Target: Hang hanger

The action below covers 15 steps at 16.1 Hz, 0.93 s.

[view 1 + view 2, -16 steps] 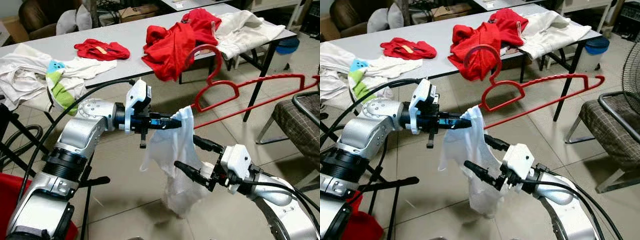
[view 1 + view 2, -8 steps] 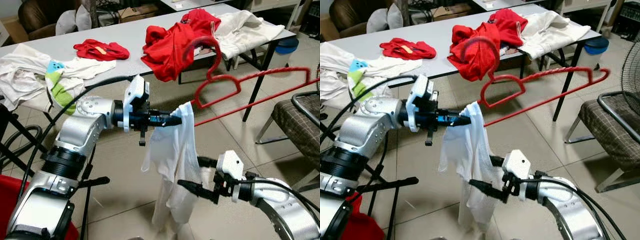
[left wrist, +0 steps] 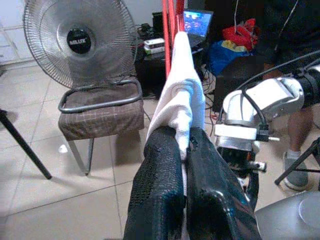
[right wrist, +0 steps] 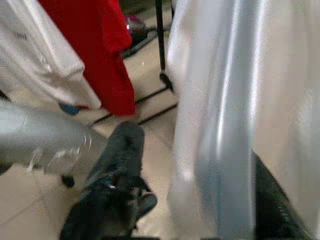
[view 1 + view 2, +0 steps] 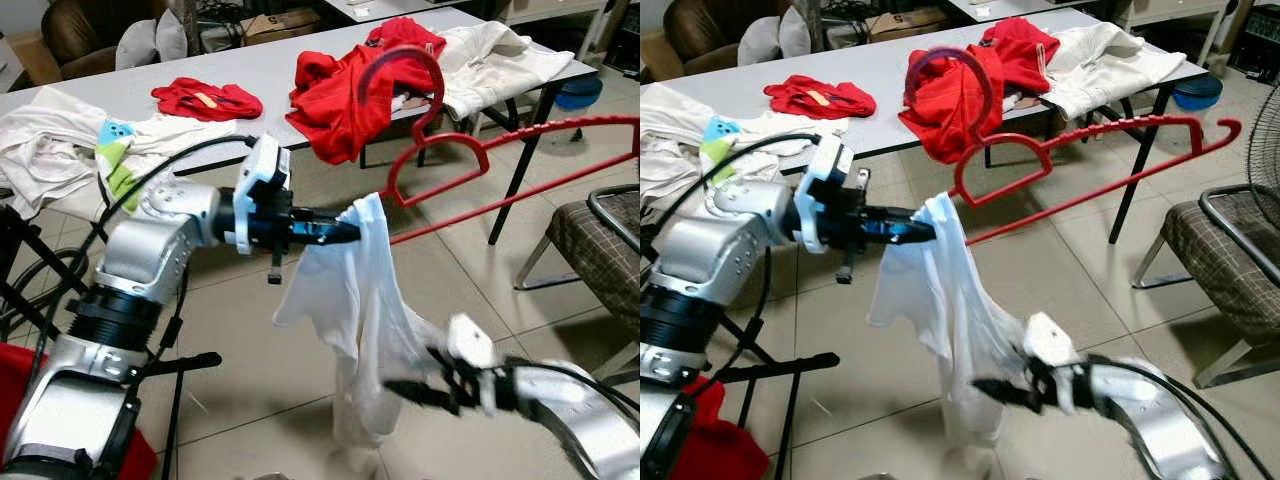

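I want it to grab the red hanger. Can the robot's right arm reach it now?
Probably not yet. The right gripper is low, down by the hanging end of the white garment, while the red hanger sits higher, beyond the left gripper. The garment hangs between them.

My two head cameras look forward and down from above the arms, and both take in the grey table (image 5: 250, 75), the tiled floor and the white garment (image 5: 950, 300) hanging in front of me. My left wrist camera sits close behind its black fingers (image 3: 160, 195), facing a fan (image 3: 75, 42) and chair (image 3: 100, 107). My right wrist camera is pressed near the same white garment, blurred.
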Tool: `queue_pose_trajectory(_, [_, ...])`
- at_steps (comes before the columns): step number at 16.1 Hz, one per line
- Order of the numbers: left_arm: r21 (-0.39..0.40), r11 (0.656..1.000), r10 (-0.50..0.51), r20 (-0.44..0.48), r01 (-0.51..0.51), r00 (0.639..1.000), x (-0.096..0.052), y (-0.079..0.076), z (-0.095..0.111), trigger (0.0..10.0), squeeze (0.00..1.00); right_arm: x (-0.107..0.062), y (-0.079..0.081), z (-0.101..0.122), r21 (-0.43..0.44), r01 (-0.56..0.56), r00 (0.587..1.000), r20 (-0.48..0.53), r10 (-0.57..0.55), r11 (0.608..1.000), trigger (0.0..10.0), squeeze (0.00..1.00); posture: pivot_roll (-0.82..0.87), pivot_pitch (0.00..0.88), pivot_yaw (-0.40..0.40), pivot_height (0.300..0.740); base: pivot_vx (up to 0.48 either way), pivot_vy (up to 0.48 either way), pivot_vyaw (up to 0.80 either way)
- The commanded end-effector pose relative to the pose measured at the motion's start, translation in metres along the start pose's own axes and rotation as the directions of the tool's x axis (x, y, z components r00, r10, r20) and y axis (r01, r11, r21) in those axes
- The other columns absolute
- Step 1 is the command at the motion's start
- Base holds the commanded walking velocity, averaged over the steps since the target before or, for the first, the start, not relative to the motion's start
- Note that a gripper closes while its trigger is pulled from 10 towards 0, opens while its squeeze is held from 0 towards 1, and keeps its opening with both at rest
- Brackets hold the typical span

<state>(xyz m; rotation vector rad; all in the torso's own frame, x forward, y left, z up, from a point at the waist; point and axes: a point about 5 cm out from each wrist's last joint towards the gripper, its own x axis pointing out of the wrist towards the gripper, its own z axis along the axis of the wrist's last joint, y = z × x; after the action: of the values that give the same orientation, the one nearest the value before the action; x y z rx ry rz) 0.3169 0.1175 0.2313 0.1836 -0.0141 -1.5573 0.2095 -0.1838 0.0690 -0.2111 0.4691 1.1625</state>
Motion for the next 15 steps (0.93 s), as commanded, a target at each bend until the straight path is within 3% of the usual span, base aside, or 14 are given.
queue_pose_trajectory(1, [0.039, 0.999, 0.027, -0.003, -0.027, 1.000, -0.009, 0.005, 0.009, 0.0, 0.00, -0.006, 0.004, -0.004, 0.001, -0.019, 0.999, -0.027, 0.019, 1.000, 0.0, 0.00, -0.12, 0.000, 0.132, 0.740, 0.000, 0.000, 0.00])
queue_pose_trajectory(5, [0.036, 0.998, 0.052, -0.021, -0.052, 0.998, -0.016, 0.008, 0.006, 0.0, 0.00, -0.033, 0.019, -0.034, 0.052, -0.068, 0.984, -0.161, 0.075, 0.996, 0.0, 0.00, -0.13, 0.000, 0.135, 0.740, 0.000, 0.000, 0.00])
queue_pose_trajectory(8, [0.039, 0.997, 0.068, -0.055, -0.066, 0.996, -0.023, 0.011, 0.002, 0.0, 0.00, -0.055, 0.018, -0.051, 0.059, -0.012, 0.968, -0.250, 0.026, 0.998, 0.0, 0.00, -0.13, 0.000, 0.143, 0.740, 0.000, 0.000, 0.00])
queue_pose_trajectory(11, [0.049, 0.997, 0.072, -0.114, -0.067, 0.991, -0.026, 0.010, -0.008, 0.0, 0.00, -0.094, -0.005, -0.057, 0.053, 0.233, 0.942, -0.259, -0.212, 0.971, 0.0, 0.00, -0.14, 0.000, 0.145, 0.740, 0.000, 0.000, 0.00])
queue_pose_trajectory(12, [0.049, 0.997, 0.072, -0.114, -0.067, 0.991, -0.026, 0.010, -0.008, 0.0, 0.00, -0.094, -0.005, -0.057, 0.053, 0.233, 0.942, -0.259, -0.212, 0.971, 0.0, 0.00, -0.14, 0.000, 0.145, 0.740, 0.000, 0.000, 0.00])
queue_pose_trajectory(13, [0.051, 0.997, 0.067, -0.126, -0.061, 0.990, -0.024, 0.008, -0.011, 0.0, 0.00, -0.105, -0.020, -0.052, 0.040, 0.350, 0.914, -0.233, -0.332, 0.936, 0.0, 0.00, -0.14, 0.000, 0.145, 0.740, 0.000, 0.000, 0.00])
queue_pose_trajectory(14, [0.052, 0.997, 0.064, -0.133, -0.057, 0.989, -0.024, 0.008, -0.012, 0.0, 0.00, -0.109, -0.026, -0.050, 0.035, 0.392, 0.900, -0.222, -0.375, 0.919, 0.0, 0.00, -0.14, 0.000, 0.145, 0.740, 0.000, 0.000, 0.00])
queue_pose_trajectory(15, [0.058, 0.997, 0.060, -0.160, -0.051, 0.985, -0.022, 0.006, -0.017, 0.0, 0.00, -0.123, -0.038, -0.045, 0.009, 0.494, 0.850, -0.216, -0.480, 0.870, 0.0, 0.00, -0.14, 0.000, 0.141, 0.740, 0.000, 0.000, 0.00])
